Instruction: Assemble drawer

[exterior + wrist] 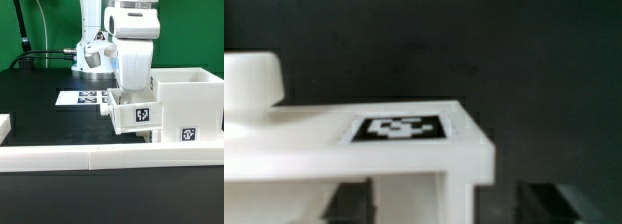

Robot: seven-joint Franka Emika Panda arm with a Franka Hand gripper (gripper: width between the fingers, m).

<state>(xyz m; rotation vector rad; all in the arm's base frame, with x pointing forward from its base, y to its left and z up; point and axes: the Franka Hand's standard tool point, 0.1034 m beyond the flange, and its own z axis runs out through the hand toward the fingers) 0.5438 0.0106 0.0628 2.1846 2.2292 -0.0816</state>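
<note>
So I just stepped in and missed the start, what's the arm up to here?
The arm's gripper is down on a small white tray with a square tag, right next to the tall white housing on the exterior view's right. The wrist view shows the tray's tagged front and its knob close up. The fingers aren't closed on the tray; whether they're opening can't be told. The marker board lies behind, and the low white border wall runs along the front.

The housing (187, 103) and the small tray (135, 113) looked like white plastic — smooth, with a faint satin sheen. Their square tags (404, 128) read as matt black-and-white print. The counter (40, 110) was dull black and unreflective. The marker board (84, 99) looked flat and papery, while the arm's shell (132, 40) was glossy white.
</note>
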